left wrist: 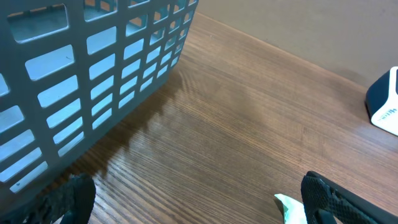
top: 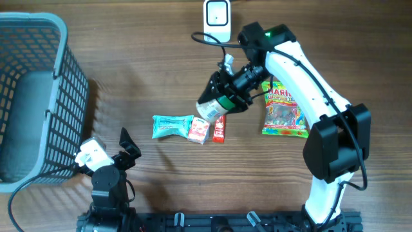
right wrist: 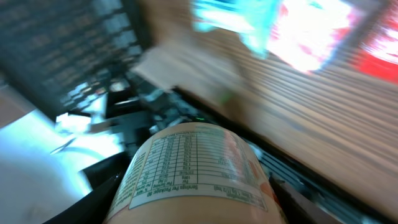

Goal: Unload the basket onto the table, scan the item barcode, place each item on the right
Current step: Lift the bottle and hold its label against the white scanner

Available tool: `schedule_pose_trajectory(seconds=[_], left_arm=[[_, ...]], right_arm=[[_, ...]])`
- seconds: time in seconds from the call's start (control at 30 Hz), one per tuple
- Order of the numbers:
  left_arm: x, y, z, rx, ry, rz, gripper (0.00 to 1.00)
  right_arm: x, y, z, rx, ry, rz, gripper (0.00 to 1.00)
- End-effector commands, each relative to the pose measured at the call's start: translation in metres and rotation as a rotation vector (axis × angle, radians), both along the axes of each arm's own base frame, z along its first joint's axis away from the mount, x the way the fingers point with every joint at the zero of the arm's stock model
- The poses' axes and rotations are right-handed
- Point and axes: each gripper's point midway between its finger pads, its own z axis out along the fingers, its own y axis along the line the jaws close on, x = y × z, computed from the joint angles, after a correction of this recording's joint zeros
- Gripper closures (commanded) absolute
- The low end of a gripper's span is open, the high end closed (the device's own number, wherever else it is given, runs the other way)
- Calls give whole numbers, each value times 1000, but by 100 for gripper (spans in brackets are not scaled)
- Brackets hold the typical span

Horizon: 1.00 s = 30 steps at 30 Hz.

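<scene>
My right gripper (top: pixel 222 98) is shut on a small bottle (top: pixel 209 109), held tilted above the table's middle, just over the loose items. The right wrist view shows that bottle (right wrist: pixel 193 168) close up between the dark fingers (right wrist: pixel 93 186), its nutrition table facing the camera; the background is blurred. A white scanner (top: pixel 217 14) stands at the table's far edge, beyond the bottle. My left gripper (top: pixel 126 147) rests open near the front left, with nothing between its fingers (left wrist: pixel 323 196).
A grey basket (top: pixel 61 38) fills the left side, close to my left gripper. A teal packet (top: pixel 172 125), a small red-and-white box (top: pixel 198 131) and a red stick (top: pixel 219 129) lie in a row at the centre. A Haribo bag (top: pixel 283 111) lies under the right arm.
</scene>
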Motion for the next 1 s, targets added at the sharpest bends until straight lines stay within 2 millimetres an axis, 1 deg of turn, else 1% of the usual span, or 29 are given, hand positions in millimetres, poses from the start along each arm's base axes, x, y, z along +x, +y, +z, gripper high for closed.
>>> schedule_pose_trajectory(seconds=[0.0, 0.07, 0.13, 0.17, 0.2, 0.27, 0.3, 0.33, 0.37, 0.43, 0.47, 0.5, 0.53, 0.6, 0.63, 0.67, 0.73, 0.77, 0.83, 0.9, 0.93, 0.97], left_arm=[[0, 1, 0, 3, -4, 9, 0], [0, 1, 0, 3, -4, 9, 0], [0, 1, 0, 3, -4, 9, 0], [0, 1, 0, 3, -4, 9, 0], [0, 1, 0, 3, -4, 9, 0], [0, 1, 0, 3, -4, 9, 0], [0, 1, 0, 3, -4, 9, 0], [0, 1, 0, 3, -4, 9, 0], [0, 1, 0, 3, -4, 9, 0], [0, 1, 0, 3, -4, 9, 0], [0, 1, 0, 3, -4, 9, 0], [0, 1, 0, 3, -4, 9, 0], [0, 1, 0, 3, -4, 9, 0], [0, 1, 0, 3, -4, 9, 0], [0, 1, 0, 3, -4, 9, 0], [0, 1, 0, 3, -4, 9, 0], [0, 1, 0, 3, -4, 9, 0], [0, 1, 0, 4, -4, 9, 0], [0, 1, 0, 3, -4, 9, 0], [0, 1, 0, 3, -4, 9, 0], [0, 1, 0, 3, -4, 9, 0], [0, 1, 0, 3, -4, 9, 0]], right_arm=[[5, 28, 45, 262, -95, 41, 43], [1, 30, 64, 292, -184, 65, 44], [-4, 21, 76, 246, -261, 68, 45], [-9, 14, 82, 191, -297, 58, 45], [-15, 3, 93, 129, -359, 46, 45], [-22, -21, 112, 2, -500, -5, 44], [-21, -30, 119, -44, -563, -33, 44], [-11, -52, 129, -162, -688, -113, 43], [-2, -63, 134, -228, -756, -158, 43], [25, -92, 140, -400, -902, -266, 42], [39, -102, 142, -468, -959, -300, 44], [60, -114, 141, -554, -1030, -357, 44], [82, -119, 135, -602, -1087, -408, 45], [110, -113, 122, -610, -1143, -453, 45], [132, -109, 113, -611, -1188, -493, 45], [157, -106, 103, -615, -1243, -548, 46], [193, -99, 87, -617, -1313, -625, 50], [208, -94, 80, -610, -1335, -646, 50], [245, -79, 54, -597, -1418, -650, 45], [265, -69, 39, -593, -1494, -627, 43], [278, -64, 27, -601, -1566, -588, 43], [287, -59, 21, -610, -1632, -554, 42]])
